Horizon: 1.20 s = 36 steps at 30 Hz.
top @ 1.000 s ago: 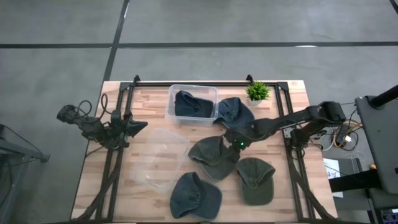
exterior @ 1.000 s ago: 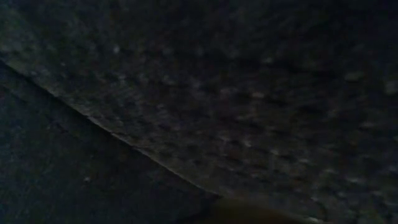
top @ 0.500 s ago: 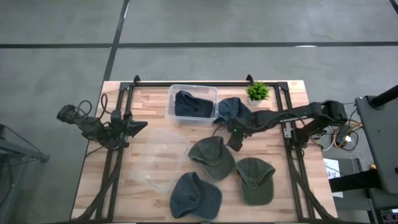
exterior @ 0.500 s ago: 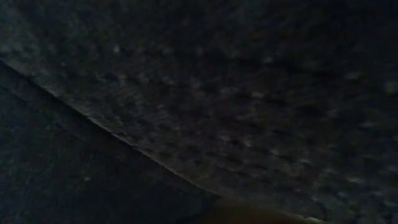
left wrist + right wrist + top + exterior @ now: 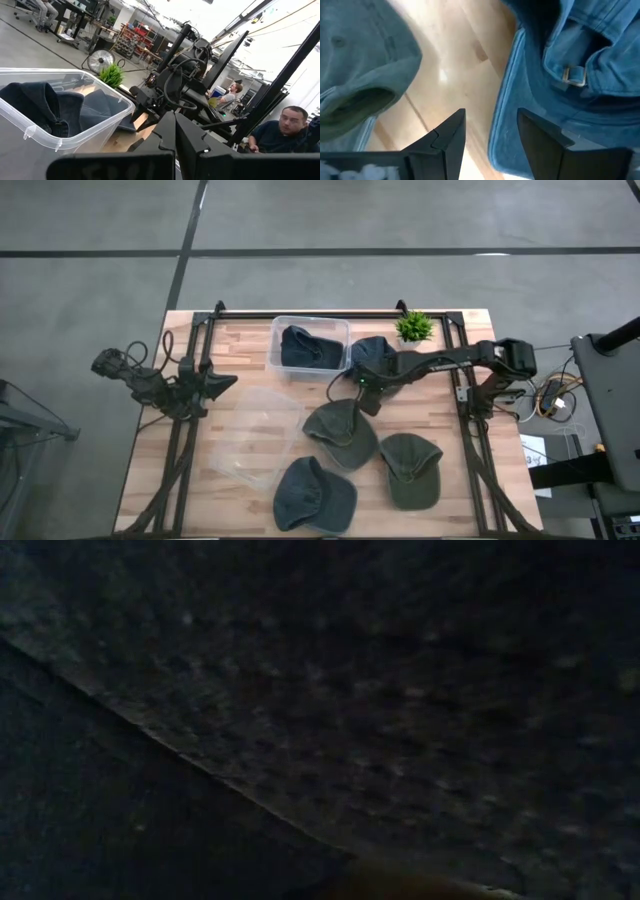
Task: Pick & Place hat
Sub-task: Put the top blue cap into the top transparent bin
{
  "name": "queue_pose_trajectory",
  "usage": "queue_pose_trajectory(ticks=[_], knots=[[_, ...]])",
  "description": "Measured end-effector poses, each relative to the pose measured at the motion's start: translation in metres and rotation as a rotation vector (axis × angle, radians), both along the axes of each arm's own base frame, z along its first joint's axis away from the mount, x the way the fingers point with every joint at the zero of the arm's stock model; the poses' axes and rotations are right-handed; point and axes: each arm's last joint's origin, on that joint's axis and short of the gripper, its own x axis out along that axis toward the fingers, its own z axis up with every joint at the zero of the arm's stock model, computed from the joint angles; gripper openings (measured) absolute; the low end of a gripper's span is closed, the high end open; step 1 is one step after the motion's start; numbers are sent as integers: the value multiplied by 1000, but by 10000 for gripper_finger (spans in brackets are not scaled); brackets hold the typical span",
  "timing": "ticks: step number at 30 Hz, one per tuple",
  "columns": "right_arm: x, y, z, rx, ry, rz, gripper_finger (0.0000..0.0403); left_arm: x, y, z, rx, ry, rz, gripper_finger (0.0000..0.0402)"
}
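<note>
From above, the right claw (image 5: 365,393) is pulling back off the olive cloth cap (image 5: 340,432) mid-surface and swinging toward the far edge, where the blue denim cap (image 5: 378,354) is lying just beside the clear plastic bin (image 5: 310,321). The low view is showing only dark fabric. The left claw (image 5: 222,383) is waiting, clenched, near the left edge. In the right wrist view, released, empty fingers (image 5: 447,136) are hanging over bare wood, the denim cap's brim (image 5: 520,100) alongside one finger.

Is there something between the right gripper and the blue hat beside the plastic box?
Nothing visible. The right gripper is open over bare wood, with the blue hat just ahead of its fingers; the green hat lies off to one side.
</note>
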Motion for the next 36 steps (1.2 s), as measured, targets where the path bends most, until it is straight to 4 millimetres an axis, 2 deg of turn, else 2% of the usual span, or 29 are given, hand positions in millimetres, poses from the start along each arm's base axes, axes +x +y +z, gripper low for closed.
queue_pose_trajectory(ticks=[10,16,23,27,36], knots=[[3,-3,-22,-18,83,-7,171,0,0,0,3,1,0,3],[2,-7,-24,-144,103,-40,171,0,0,0,4,1,0,3],[-3,-7,-30,-143,121,-47,169,0,0,0,4,1,0,3],[-9,-6,-37,-138,145,-58,149,0,0,0,4,1,0,3],[-14,-6,-45,-144,147,-83,78,0,0,0,3,1,0,3]])
